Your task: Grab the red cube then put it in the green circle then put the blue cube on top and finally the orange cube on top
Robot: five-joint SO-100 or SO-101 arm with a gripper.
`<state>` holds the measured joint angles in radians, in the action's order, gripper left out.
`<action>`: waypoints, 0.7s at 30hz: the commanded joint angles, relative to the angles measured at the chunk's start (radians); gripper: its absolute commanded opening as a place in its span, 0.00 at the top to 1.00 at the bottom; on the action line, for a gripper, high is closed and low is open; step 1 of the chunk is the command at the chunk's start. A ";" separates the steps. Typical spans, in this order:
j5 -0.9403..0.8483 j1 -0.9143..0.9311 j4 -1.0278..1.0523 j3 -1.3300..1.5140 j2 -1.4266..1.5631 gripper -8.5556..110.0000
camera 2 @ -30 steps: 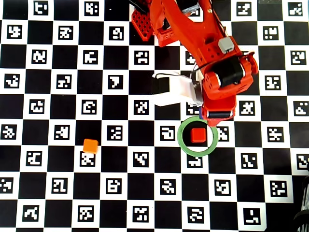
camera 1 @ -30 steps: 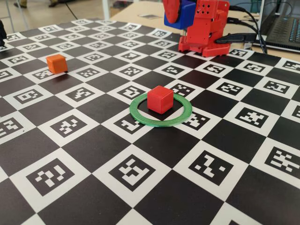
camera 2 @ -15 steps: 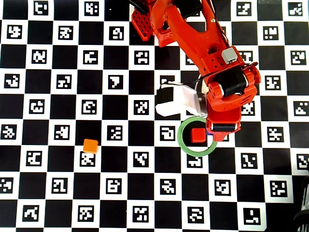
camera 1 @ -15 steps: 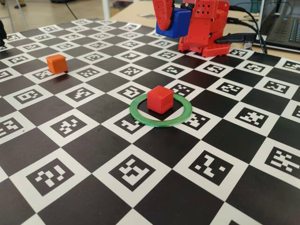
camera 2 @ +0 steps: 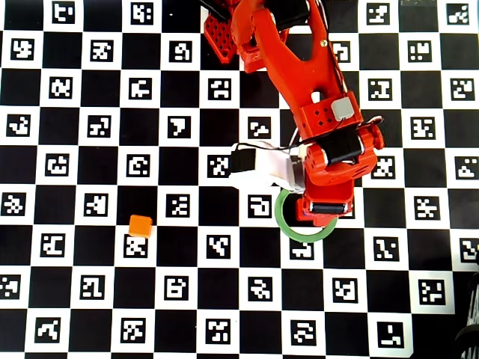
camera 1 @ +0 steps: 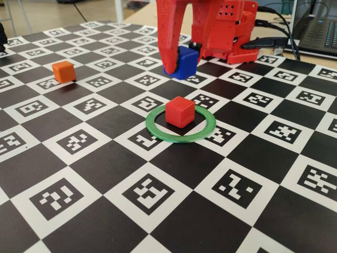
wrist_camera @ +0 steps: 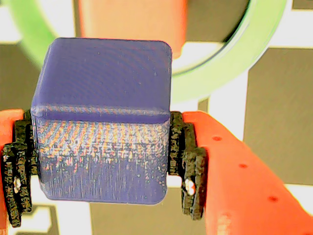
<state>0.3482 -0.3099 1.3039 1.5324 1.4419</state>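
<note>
The green circle (camera 1: 180, 125) lies flat on the checkerboard mat of square markers (camera 1: 152, 195) and serves as the reference. Inside the ring, slightly toward its far side in the fixed view, stands the red cube (camera 1: 180, 111), resting on the mat and clear of the ring's rim. Beyond the ring, on the side toward the arm's red base (camera 1: 226, 29), the gripper (camera 1: 179, 67) hangs with its fingers pointing down and its jaws clamped on the blue cube (camera 1: 184, 62), which is held above the mat. In the wrist view the blue cube (wrist_camera: 105, 120) fills the space between the two black pads (wrist_camera: 188, 164), both pressed against its sides, with the green circle (wrist_camera: 230, 54) and the red cube (wrist_camera: 132, 19) visible beneath and beyond it. In the overhead view the arm (camera 2: 314, 112) covers the red cube and part of the green circle (camera 2: 288, 223). The orange cube (camera 1: 63, 71) sits on the mat well apart from the ring, to its far left in the fixed view, and to its left in the overhead view (camera 2: 140, 225).
</note>
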 commanded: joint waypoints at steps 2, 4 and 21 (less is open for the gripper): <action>0.002 -0.008 -0.046 0.012 0.094 0.88; 0.003 -0.011 -0.055 0.017 0.091 0.88; -0.046 -0.012 -0.143 0.080 0.072 0.88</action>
<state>0.3129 -0.3252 1.1704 1.6168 1.4419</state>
